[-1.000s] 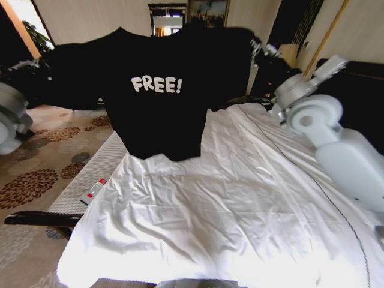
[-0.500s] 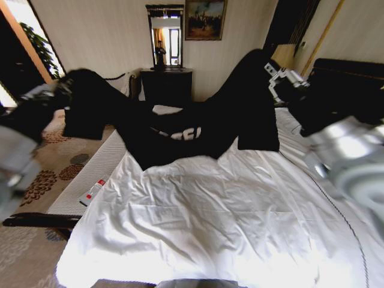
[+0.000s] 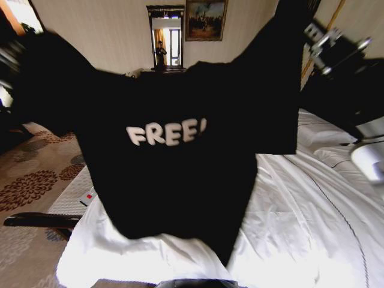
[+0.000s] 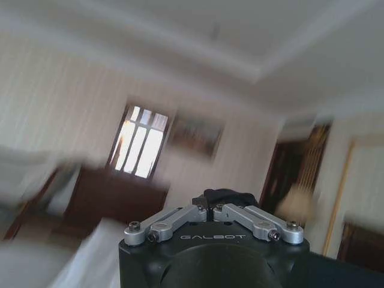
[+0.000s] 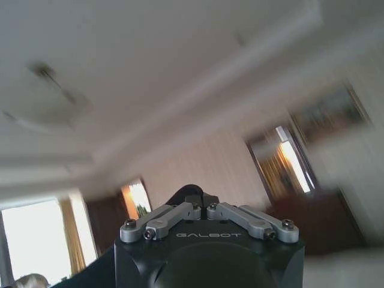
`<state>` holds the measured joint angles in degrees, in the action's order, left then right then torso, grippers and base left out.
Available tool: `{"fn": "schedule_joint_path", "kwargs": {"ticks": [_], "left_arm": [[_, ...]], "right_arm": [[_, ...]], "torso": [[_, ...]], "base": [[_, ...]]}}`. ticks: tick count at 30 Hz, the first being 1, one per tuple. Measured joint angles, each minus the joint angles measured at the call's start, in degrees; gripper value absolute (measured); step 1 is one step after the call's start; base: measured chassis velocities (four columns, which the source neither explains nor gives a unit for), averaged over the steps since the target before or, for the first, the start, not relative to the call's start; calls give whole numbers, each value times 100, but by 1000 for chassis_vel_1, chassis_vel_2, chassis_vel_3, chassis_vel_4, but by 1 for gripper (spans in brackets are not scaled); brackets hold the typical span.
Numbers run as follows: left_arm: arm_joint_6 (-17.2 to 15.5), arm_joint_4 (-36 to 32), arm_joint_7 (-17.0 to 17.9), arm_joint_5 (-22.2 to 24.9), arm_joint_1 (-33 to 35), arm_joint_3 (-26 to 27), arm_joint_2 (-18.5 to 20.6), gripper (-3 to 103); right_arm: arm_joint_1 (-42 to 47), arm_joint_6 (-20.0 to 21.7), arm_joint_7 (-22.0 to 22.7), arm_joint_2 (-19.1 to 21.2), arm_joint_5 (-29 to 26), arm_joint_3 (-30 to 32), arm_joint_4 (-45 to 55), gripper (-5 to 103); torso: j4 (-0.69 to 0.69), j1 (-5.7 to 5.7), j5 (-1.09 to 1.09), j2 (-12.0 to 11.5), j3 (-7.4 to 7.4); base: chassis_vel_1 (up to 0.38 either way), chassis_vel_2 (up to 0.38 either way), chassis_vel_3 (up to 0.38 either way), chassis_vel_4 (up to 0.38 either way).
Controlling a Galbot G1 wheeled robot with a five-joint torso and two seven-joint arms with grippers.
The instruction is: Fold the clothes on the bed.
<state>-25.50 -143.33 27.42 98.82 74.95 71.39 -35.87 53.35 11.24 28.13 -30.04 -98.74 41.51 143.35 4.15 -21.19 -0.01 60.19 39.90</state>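
Grippers clamp the black T-shirt [image 3: 174, 162] aloft — left gripper [image 4: 207, 210] at ten o'clock, right gripper [image 5: 203, 207] at two. Hem dangles over the bed [image 3: 300, 222]. Lower evenly — my judgement — keeping shoulders taut to land flat.

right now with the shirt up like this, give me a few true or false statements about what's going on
1. The T-shirt is held up in the air with its print facing the head camera. True.
2. The print reads "STOP". False: it reads "FREE!".
3. The shirt lies folded flat on the bed. False: it hangs spread out above the white sheets.
4. The right gripper is shut on black fabric. True.
5. The left gripper is open and empty. False: it pinches dark cloth.
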Motion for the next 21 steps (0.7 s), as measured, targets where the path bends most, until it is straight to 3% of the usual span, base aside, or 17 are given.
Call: {"fn": "schedule_joint_path", "kwargs": {"ticks": [1, 2, 4, 5, 7, 8, 9, 12, 21], "left_arm": [[-39, 4, -44, -584, 70, -838, -129, 0], [-39, 4, -44, -584, 70, -838, -129, 0], [-51, 9, -66, -1165, 16, -1755, -231, 0], [-51, 123, -122, -1720, -80, -2525, -342, 0], [-50, 236, -132, -1967, -107, -2802, -399, 0], [-37, 509, -190, -2478, -190, -3397, -532, 0], [-37, 509, -190, -2478, -190, -3397, -532, 0], [90, 1277, -337, -3508, -511, -4466, -728, 0], [335, 2616, -353, -3814, -1325, -4944, -1030, 0]], "right_arm": [[540, 40, -52, -228, 483, -340, -5, 0], [540, 40, -52, -228, 483, -340, -5, 0], [1006, 58, -99, -499, 1041, -883, -10, 0], [1166, 59, -111, -744, 1314, -1364, -125, 0], [1163, 68, -122, -845, 1404, -1612, -268, 0], [1018, 106, -161, -1015, 1576, -2045, -655, 0], [1018, 106, -161, -1015, 1576, -2045, -655, 0], [593, 94, -465, -1277, 2201, -2829, -1589, 0], [24, -179, -798, -1750, 2865, -3516, -2806, 0]], "torso": [[1, -1, 2, -1, 1], [1, -1, 2, -1, 1], [6, -2, 0, -1, 1], [12, -1, 4, -1, 0], [11, 0, 4, -1, -1], [7, 1, 3, -1, -1], [7, 1, 3, -1, -1], [2, -1, -1, -1, 0], [5, -1, 1, -1, 0]], "base": [[0, 0, 0, 0], [0, 0, 0, 0], [0, 0, 0, 0], [0, 0, 0, 0], [0, 0, 0, 0], [0, 0, 0, 0], [0, 0, 0, 0], [0, 0, 0, 0], [0, 0, 0, 0]]}}
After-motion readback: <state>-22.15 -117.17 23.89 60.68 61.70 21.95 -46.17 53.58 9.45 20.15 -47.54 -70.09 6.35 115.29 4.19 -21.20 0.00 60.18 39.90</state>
